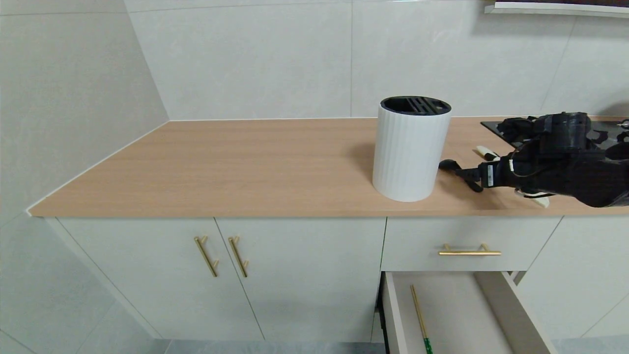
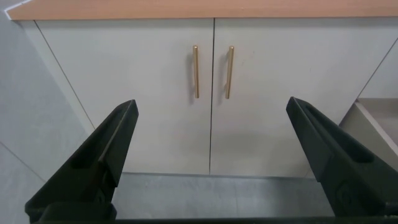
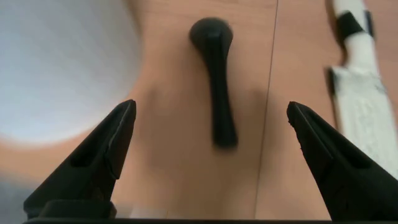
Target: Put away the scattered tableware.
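Head view: the right hand (image 1: 469,178) hangs low over the wooden counter (image 1: 245,167), reaching in from the robot's right. A black utensil (image 1: 446,164) with a rounded head lies on the counter at its fingertips. Just past the fingertips, to the hand's left, a ribbed white holder (image 1: 410,152) with a black slotted top stands upright. A white utensil (image 1: 486,153) with a black band lies on the counter behind the hand, towards the wall, partly hidden by the arm. A black hob (image 1: 499,129) sits farther back. Below and in front of the hand a drawer (image 1: 393,314) stands pulled out, and chopsticks (image 1: 419,314) with a green end lie lengthwise inside it.

Left wrist view: the left hand (image 2: 211,162) is spread wide and holds nothing. It is low down, facing two pale cabinet doors (image 2: 155,112) under the counter edge. Two upright gold handles (image 2: 196,71) sit side by side straight ahead of it. One side of the drawer (image 2: 379,124) shows off to one side, and grey floor (image 2: 211,183) lies below.

Right wrist view: the right hand (image 3: 211,162) is spread wide and empty, pointing down at the counter (image 3: 180,162). The black utensil (image 3: 214,81) lies between the lines of the two fingers and ahead of them, touching neither. The white holder (image 3: 62,68) is a blur beyond one finger (image 3: 99,155). The white utensil (image 3: 360,93) lies beyond the other, roughly parallel to the black one. Any marking on its band is too small to tell.
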Controlling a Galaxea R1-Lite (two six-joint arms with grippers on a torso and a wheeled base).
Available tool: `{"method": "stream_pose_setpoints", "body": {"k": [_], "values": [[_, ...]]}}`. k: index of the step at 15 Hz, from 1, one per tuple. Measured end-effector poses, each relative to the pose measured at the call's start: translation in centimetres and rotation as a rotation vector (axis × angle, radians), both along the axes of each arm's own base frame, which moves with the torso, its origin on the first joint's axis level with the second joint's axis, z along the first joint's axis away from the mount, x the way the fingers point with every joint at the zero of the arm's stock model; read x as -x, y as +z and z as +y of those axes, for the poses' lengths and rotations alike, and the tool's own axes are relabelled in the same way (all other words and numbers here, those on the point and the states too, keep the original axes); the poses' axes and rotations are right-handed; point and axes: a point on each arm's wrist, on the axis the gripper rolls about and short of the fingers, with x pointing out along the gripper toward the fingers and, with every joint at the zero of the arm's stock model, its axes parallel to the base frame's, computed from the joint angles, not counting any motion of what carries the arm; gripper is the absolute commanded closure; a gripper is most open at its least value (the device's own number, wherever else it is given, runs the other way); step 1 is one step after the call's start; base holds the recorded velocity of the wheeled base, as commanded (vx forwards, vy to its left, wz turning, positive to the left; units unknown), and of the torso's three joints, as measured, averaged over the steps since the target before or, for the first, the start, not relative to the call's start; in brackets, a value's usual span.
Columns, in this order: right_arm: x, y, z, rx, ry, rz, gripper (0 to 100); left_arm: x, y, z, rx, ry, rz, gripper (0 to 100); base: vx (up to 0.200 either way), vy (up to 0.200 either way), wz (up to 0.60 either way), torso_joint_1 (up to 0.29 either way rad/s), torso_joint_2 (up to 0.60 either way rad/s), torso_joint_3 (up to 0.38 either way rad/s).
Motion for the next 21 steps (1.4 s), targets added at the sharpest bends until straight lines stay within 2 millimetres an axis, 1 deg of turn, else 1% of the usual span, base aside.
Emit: {"method": "stream_pose_setpoints", "body": {"k": [2,4,6,9,10,15,18,19,21], "values": [[-1.8,-1.4,0.0,0.001,-0.001,0.013,0,0.0,0.0,0.0,0.000,0.000,0.000,0,0.000,0.000,0.00,0.000,0.00,0.000],[-2.9,-2.4,0.1,0.002,-0.002,0.023,0,0.0,0.0,0.0,0.000,0.000,-0.001,0,0.000,0.000,0.00,0.000,0.00,0.000],[-3.7,-3.3,0.1,0.003,-0.005,0.035,0,0.0,0.0,0.0,0.000,0.000,0.000,0,0.000,0.000,0.00,0.000,0.00,0.000],[-4.2,-4.0,0.2,0.006,-0.006,0.041,0,0.0,0.0,0.0,0.000,0.000,0.000,0,0.000,0.000,0.00,0.000,0.00,0.000],[-4.3,-4.1,0.2,0.006,-0.007,0.042,100,0.0,0.0,0.0,0.000,0.000,0.000,0,0.000,0.000,0.00,0.000,0.00,0.000],[-4.3,-4.4,0.3,0.002,-0.005,0.051,100,0.0,0.0,0.0,0.000,-0.001,0.000,0,0.000,0.000,0.00,0.000,0.00,0.000],[-3.9,-4.3,0.2,0.003,-0.024,0.062,100,0.0,0.0,0.0,0.000,0.000,0.000,0,0.000,0.000,0.00,0.000,0.00,0.000],[-3.5,-4.2,0.2,0.004,-0.032,0.068,100,0.0,0.0,0.0,0.000,0.000,0.000,0,0.000,0.000,0.00,0.000,0.00,0.000],[-1.7,-3.8,0.0,-0.018,-0.051,0.092,100,0.0,0.0,0.0,0.000,0.000,0.000,0,0.000,0.000,0.00,0.000,0.00,0.000]]}}
